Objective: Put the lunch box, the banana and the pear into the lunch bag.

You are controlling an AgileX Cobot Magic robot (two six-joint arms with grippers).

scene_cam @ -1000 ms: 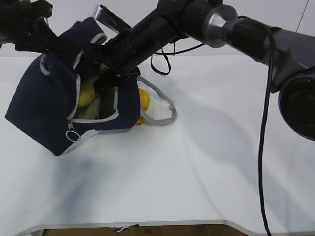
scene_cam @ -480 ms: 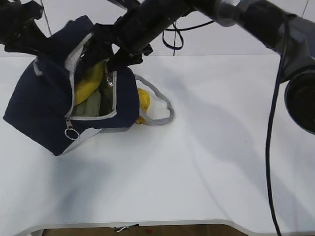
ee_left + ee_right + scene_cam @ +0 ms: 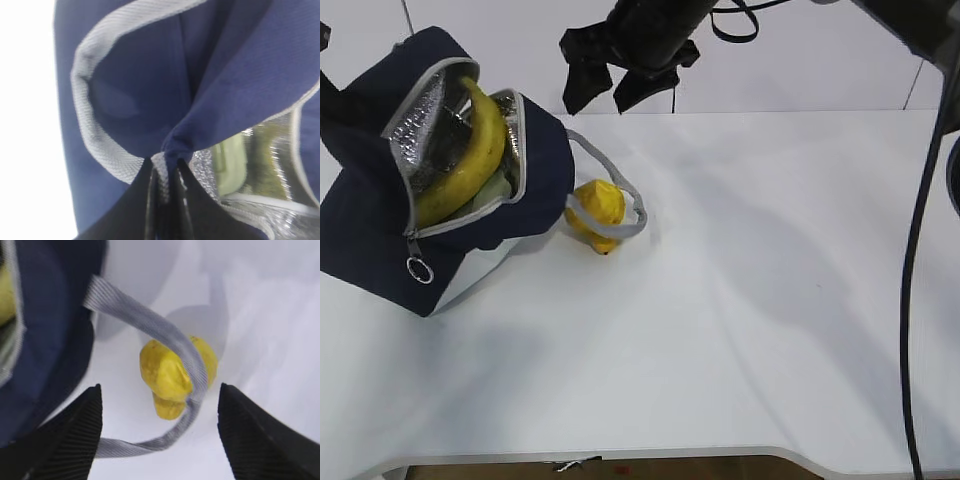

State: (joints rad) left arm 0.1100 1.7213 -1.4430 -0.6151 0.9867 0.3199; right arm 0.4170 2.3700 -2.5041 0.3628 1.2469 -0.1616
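One pear (image 3: 598,208) beside lunch bag (image 3: 370,225), strap-draped

Right gripper (image 3: 617,88): matt black, two wedge-shaped fingers (image 3: 67,440) with finely ribbed inner faces; arm housing (image 3: 655,25) black and rounded; thin black cable (image 3: 920,230) running down the right edge of the exterior view, looped cable (image 3: 735,30) near the wrist; left gripper (image 3: 167,200): matt black, wedge-shaped fingers.

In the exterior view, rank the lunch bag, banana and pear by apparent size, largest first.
1. lunch bag, by far the largest.
2. banana, long, lying in the bag's opening, partly hidden.
3. pear, smallest, on the table beside the bag under a grey strap.
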